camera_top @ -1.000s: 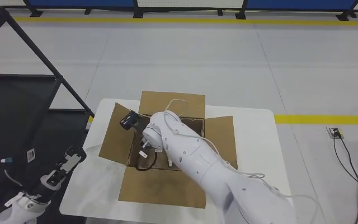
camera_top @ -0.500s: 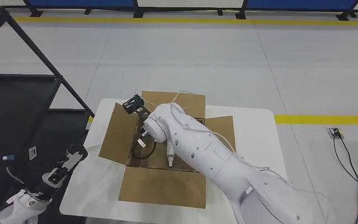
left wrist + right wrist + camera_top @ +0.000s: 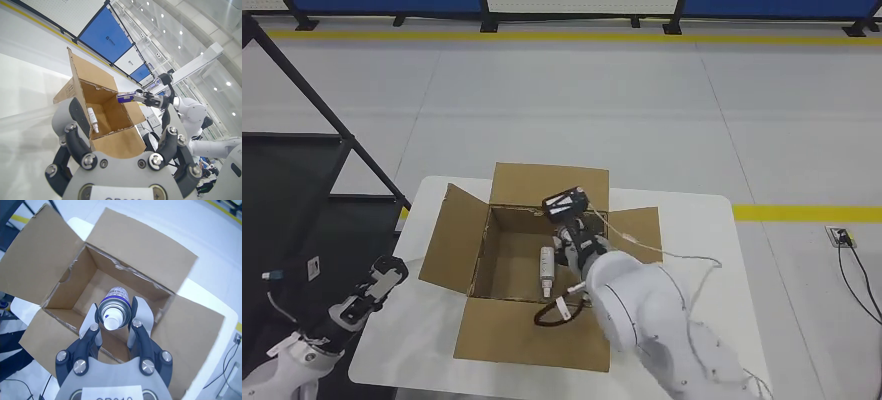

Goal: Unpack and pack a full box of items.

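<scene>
An open cardboard box [image 3: 525,335] with its flaps spread stands in the middle of the white table [image 3: 697,235]. A white spray bottle [image 3: 545,271] lies on the box floor, also seen in the left wrist view as the bottle [image 3: 93,119]. My right gripper [image 3: 115,307] is shut on a spray can [image 3: 115,306] with a purple band and white cap. It holds the can [image 3: 564,205] over the box's far right part. From the left wrist view the can [image 3: 125,96] hangs above the box [image 3: 105,113] opening. My left gripper [image 3: 387,268] stays open off the table's left edge, holding nothing.
A black metal frame [image 3: 312,100] and dark panel stand to the left of the table. The table's right part beside the box flap [image 3: 637,240] is bare. A yellow floor line [image 3: 802,213] runs to the right.
The right arm has swung the can from the box's far left corner across to its far right side and lifted it higher. The left arm barely shifted.
</scene>
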### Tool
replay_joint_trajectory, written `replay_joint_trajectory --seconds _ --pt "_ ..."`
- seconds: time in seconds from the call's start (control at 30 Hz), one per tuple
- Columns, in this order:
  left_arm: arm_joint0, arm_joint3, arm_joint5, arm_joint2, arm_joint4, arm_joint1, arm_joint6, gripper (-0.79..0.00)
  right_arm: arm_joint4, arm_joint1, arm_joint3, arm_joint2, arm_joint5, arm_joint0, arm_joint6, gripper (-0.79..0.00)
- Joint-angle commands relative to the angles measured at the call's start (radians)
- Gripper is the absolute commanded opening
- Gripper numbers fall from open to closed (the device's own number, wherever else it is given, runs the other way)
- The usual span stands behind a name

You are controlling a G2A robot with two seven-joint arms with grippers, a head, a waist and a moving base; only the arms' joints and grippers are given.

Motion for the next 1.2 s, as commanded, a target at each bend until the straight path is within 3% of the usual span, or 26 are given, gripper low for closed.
replay_joint_trajectory --seconds 0.0,0.17,0.37,0.63,0.87,1.1,1.13,1.17 --pt "-0.001 -0.004 0.001 0.007 0.006 0.001 0.002 0.000 -0.079 0.015 -0.150 0.086 0.008 -0.109 0.036 -0.785" --pt "0.001 -0.013 0.003 0.021 0.020 0.004 0.008 0.000 -0.188 0.031 -0.292 0.261 0.069 -0.246 0.096 -0.785" --pt "0.008 -0.021 0.004 0.030 0.033 0.007 0.025 0.000 -0.270 0.025 -0.266 0.435 0.089 -0.304 0.143 -0.785" --pt "0.026 -0.028 0.008 0.036 0.039 0.008 0.064 0.000 -0.162 -0.002 0.073 0.588 0.039 -0.179 0.193 -0.785" --pt "0.043 -0.031 0.015 0.033 0.048 0.009 0.101 0.000 -0.105 0.000 0.368 0.639 0.025 -0.086 0.160 -0.785" --pt "0.051 -0.041 0.020 0.047 0.064 0.009 0.127 0.000 -0.069 0.003 0.476 0.651 0.015 -0.071 0.088 -0.779" --pt "0.051 -0.043 0.022 0.049 0.067 0.009 0.131 0.000 -0.063 0.004 0.482 0.654 0.013 -0.072 0.080 -0.653" --pt "0.052 -0.046 0.024 0.052 0.071 0.009 0.134 0.000 -0.060 0.004 0.488 0.656 0.011 -0.074 0.074 -0.622"
